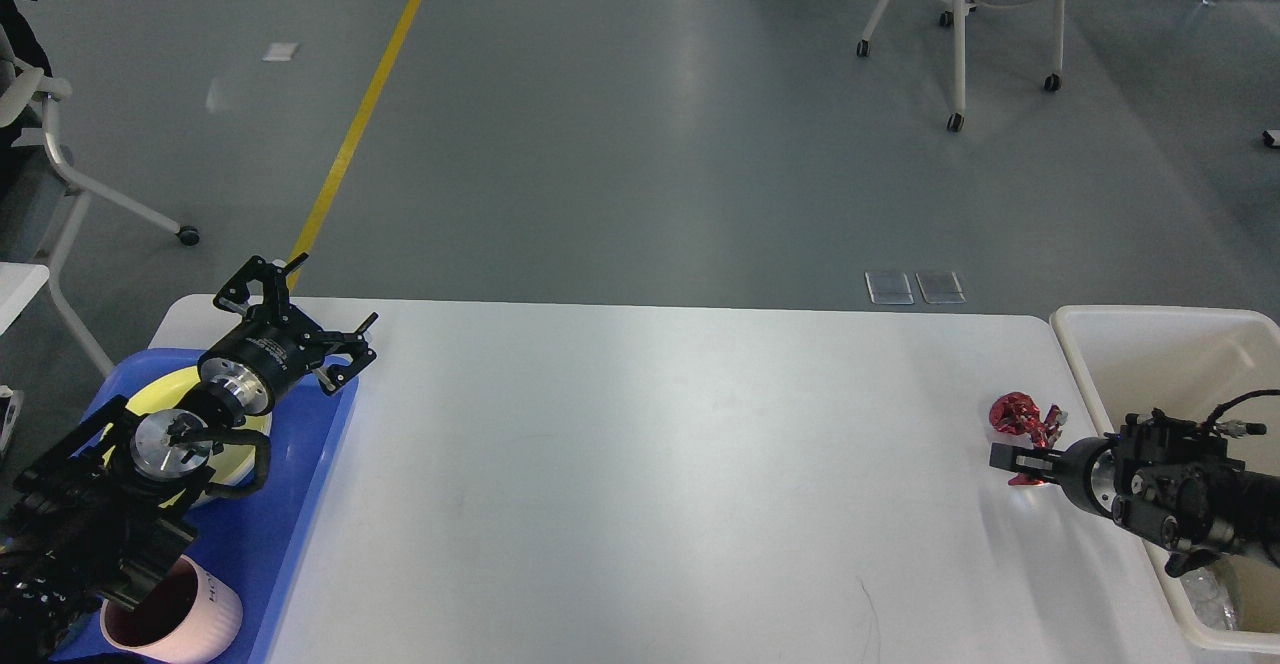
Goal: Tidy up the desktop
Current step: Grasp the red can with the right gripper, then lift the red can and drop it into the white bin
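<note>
The white bench [650,464] is nearly bare. The right pincer [1020,459] sits low against a crumpled red wrapper [1022,414] near the beige bin [1075,344]; whether it has hold, I cannot tell. Foil that light could slip or skid away. The left pincer [300,314] gapes wide, holding nothing, over the blue tray [300,484].

The white rounded-corner counter [640,464] fills the lower frame. At lower left, a blue plastic tray [300,504] carries a yellow round plate [165,389] and pink cup [195,616]. At right, crumpled red foil wrapper [1022,414] lies beside a beige rectangular bin [1150,329].
</note>
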`<state>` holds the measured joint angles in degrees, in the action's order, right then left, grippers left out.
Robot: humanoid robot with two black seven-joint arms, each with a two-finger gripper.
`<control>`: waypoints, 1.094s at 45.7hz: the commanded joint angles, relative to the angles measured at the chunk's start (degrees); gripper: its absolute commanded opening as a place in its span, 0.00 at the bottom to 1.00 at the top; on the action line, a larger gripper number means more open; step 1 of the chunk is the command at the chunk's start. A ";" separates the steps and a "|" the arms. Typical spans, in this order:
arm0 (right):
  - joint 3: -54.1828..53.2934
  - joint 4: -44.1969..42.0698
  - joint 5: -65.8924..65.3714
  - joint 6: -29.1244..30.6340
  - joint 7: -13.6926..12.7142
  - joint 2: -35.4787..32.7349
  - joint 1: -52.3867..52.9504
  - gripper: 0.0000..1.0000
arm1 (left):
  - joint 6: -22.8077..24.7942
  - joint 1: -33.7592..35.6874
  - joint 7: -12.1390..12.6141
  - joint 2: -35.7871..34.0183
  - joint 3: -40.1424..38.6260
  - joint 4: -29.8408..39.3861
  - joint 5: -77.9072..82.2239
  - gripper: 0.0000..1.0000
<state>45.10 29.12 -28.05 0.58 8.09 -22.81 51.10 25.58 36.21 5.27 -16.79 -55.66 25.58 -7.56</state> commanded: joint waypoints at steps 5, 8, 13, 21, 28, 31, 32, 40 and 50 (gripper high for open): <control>0.08 0.76 0.02 -1.38 0.08 -1.36 0.93 0.00 | 0.00 0.00 0.00 0.00 0.03 0.00 0.00 1.00; 0.08 2.08 0.02 -1.38 0.08 -2.41 1.98 0.00 | 0.00 0.00 0.00 0.00 0.03 0.00 0.00 1.00; 0.17 6.03 0.02 -1.38 0.26 -5.31 5.23 0.00 | 0.00 0.00 0.00 0.00 0.03 0.00 0.00 1.00; 0.34 14.99 -0.25 -1.20 0.26 -11.02 13.39 0.00 | 0.00 0.00 0.00 0.00 0.03 0.00 0.00 1.00; 1.74 29.22 -2.18 -0.15 0.08 -17.97 27.36 0.00 | 0.00 0.00 0.00 0.00 0.03 0.00 0.00 1.00; 4.38 35.64 -2.18 1.43 -0.27 -20.08 35.35 0.00 | 0.00 0.00 0.00 0.00 -0.06 0.00 0.00 1.00; 5.26 37.75 -2.18 2.31 -0.36 -20.43 38.25 0.00 | 0.00 0.00 0.00 0.00 0.02 0.00 0.00 1.00; 7.90 51.90 -1.48 18.28 -1.23 -21.32 61.37 0.00 | 0.00 0.00 0.00 0.00 0.03 0.00 0.00 1.00; 5.79 55.96 6.43 39.14 -1.41 -14.73 77.13 0.00 | 0.00 0.00 0.00 0.00 0.03 0.00 0.00 1.00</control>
<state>51.76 84.22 -26.32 34.65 6.84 -40.86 123.96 25.58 36.21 5.27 -16.79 -55.66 25.58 -7.56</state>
